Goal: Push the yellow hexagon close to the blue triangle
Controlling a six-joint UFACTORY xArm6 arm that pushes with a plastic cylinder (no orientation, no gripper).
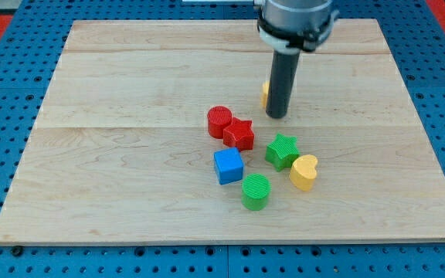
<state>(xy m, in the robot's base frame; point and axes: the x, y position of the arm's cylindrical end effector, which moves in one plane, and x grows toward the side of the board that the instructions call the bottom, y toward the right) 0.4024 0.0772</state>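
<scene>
My tip (pixel 276 116) rests on the wooden board (pixel 130 85) right of its middle. The yellow hexagon (pixel 264 94) shows only as a sliver at the rod's left edge, just above the tip; the rod hides the rest. The blue triangle does not show; the arm's body covers the board's top edge, where it lay before. The tip is right of the red cylinder (pixel 219 120) and above the green star (pixel 282 150).
A red star (pixel 239 134) touches the red cylinder. A blue cube (pixel 228 166) and a green cylinder (pixel 256 191) lie below them. A yellow heart (pixel 304 171) touches the green star's lower right.
</scene>
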